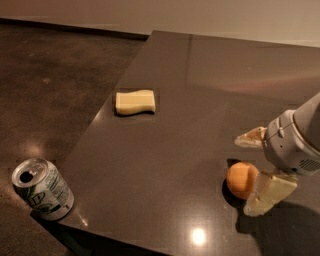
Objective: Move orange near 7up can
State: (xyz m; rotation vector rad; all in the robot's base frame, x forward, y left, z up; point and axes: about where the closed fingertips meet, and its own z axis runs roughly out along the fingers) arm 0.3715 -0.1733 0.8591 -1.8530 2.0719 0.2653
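Straddling the orange [240, 179] with fingers spread, the gripper [245, 175] seems mid-grasp; next it should close and carry it to the 7up can [42, 189].

Dark glossy counter [165, 150] with a light glint [198, 236] near its front edge; dark speckled floor [50, 75] left; pale wall [200, 12] behind.
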